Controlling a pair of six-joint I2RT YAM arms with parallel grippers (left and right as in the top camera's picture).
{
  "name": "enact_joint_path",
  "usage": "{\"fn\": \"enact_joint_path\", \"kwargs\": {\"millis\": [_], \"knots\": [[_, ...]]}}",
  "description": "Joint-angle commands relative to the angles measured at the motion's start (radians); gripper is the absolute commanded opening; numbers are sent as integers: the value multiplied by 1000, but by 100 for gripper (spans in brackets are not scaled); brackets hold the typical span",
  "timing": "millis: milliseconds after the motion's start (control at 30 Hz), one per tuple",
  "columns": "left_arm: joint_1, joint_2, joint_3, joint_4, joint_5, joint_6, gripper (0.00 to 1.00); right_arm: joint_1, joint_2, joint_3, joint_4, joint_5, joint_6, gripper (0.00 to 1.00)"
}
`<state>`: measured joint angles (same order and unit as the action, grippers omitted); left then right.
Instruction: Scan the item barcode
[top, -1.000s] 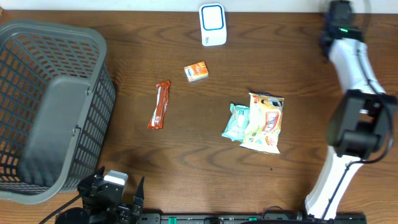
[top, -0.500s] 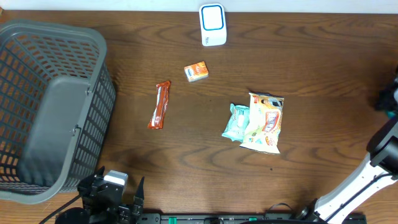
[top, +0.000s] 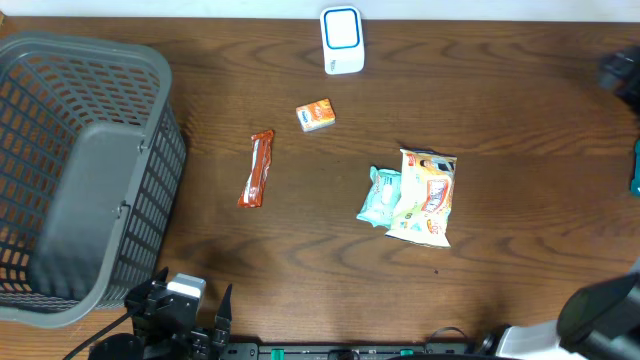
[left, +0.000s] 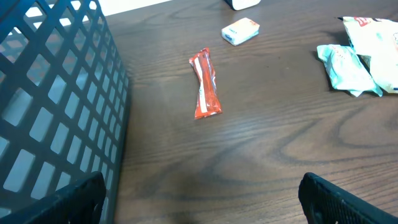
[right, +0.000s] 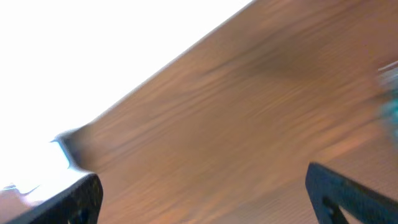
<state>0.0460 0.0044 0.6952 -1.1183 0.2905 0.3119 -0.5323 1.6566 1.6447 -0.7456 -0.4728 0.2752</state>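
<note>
jaws stand wide and empty on left gripper (left: 199, 186) and right gripper (right: 199, 180), probably ready to pick. bar (top: 260, 168), box (top: 315, 115) and two overlapping packets (top: 425, 195) lie spread out, reachable singly. scanner (top: 342, 40) waits at the far edge, basket (top: 100, 45) at left.

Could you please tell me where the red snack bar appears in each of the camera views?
Overhead: the red snack bar lies left of centre, right of the grey basket.
Left wrist: the red snack bar is in the upper middle, lying lengthwise away from the camera.
Right wrist: not in it; blurred table, white backdrop and a white and a teal object show.
Shared landmark: the small orange box, up and right of the bar.
</note>
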Motion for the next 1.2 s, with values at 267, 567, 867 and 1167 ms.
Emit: {"fn": "enact_joint_path", "kwargs": {"millis": [267,567,867,1167], "knots": [[5,-1,4,4,12,6,98,612,19,-144,-448,439,234,99],[5,-1,4,4,12,5,99,962,19,-407,-348,754,518,99],[5,-1,4,4,12,5,98,987,25,-655,-20,812,539,95],[5,-1,4,3,12,6,98,994,101,-750,101,811,451,61]]}}
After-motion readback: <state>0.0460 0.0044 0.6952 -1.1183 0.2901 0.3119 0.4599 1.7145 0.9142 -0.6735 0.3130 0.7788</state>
